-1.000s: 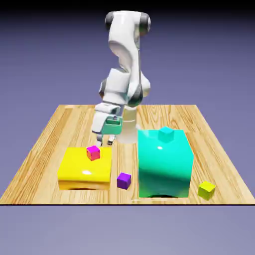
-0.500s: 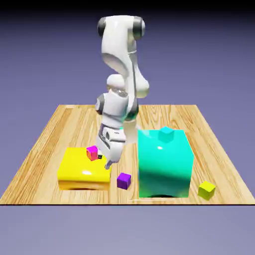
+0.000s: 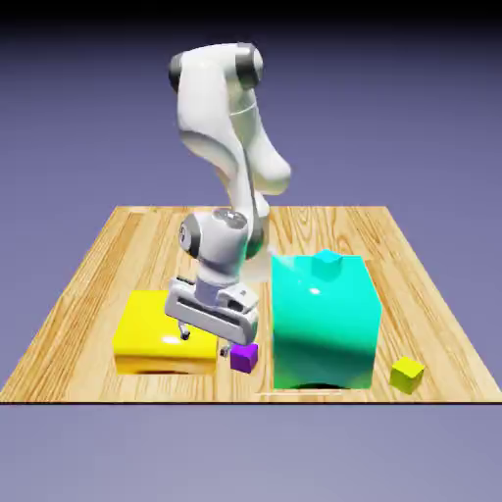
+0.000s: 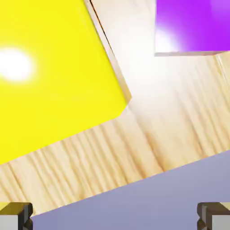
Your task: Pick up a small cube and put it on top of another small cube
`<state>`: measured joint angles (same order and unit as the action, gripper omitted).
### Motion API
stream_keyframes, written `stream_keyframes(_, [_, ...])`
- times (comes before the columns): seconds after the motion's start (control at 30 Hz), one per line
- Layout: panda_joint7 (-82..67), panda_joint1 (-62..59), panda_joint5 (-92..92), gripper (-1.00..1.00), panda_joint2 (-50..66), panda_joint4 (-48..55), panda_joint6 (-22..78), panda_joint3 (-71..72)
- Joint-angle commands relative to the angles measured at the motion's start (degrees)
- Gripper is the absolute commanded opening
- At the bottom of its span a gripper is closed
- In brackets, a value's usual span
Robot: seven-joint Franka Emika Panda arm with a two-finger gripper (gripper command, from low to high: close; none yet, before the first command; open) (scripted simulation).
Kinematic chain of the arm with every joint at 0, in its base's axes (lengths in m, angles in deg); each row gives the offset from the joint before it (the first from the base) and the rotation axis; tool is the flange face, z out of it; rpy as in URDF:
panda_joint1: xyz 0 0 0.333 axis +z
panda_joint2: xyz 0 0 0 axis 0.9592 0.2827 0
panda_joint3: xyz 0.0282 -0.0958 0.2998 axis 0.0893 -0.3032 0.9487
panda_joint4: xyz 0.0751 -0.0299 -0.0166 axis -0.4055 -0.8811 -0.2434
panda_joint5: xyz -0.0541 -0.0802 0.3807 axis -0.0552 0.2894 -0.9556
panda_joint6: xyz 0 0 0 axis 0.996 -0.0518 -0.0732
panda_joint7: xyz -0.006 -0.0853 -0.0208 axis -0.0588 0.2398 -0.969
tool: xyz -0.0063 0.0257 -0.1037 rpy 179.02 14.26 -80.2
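We work across the exterior view from its left. The big glossy yellow block (image 3: 165, 333) lies low on the wooden desk (image 3: 88, 275), and our white two-finger hand (image 3: 206, 340) hangs over its near right corner with the jaws spread wide and nothing between them. Just right of the hand sits the small glossy purple cube (image 3: 244, 357), on the desk in the narrow lane between the yellow block and the tall glossy teal block (image 3: 325, 322). A small teal cube (image 3: 327, 264) rests on top of the tall block, and a small yellow-green cube (image 3: 407, 374) sits near the desk's front right corner.

We judge the step in hand to be lining up over the purple cube before descending. In the hand view the cube (image 4: 193, 27) shows only in the upper right corner, far off the midline between the two grey fingertips (image 4: 15, 216), so the hand should shift toward it until it sits centred. The jaws look turned across the lane, though from this angle we cannot be sure.

The lane is tight: it has the yellow block's edge on one side, the teal wall on the other. The desk's front edge is near too, shown in the hand view by the backdrop beyond it. Above the cube there is free room, so a straight drop suits best.
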<state>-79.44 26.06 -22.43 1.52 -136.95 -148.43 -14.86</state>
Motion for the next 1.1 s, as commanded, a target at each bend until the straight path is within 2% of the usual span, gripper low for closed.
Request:
stream_keyframes(0.0, [-2.5, -0.85, 0.73, 0.0, 0.86, 0.34, 0.33, 0.79])
stream_keyframes(0.3, [-24.92, -8.57, 7.17, 0.0, 8.55, 3.28, 3.27, 7.98])
stream_keyframes(0.73, [-57.21, -34.5, 8.18, 0.0, 20.45, -6.27, 5.67, 31.13])
stream_keyframes(0.87, [-65.09, -36.44, 14.46, 0.0, 19.93, -9.14, 6.43, 31.74])
stream_keyframes(1.07, [-73.12, -40.14, 14.33, 0.0, 20.02, -12.22, 5.86, 36.11])
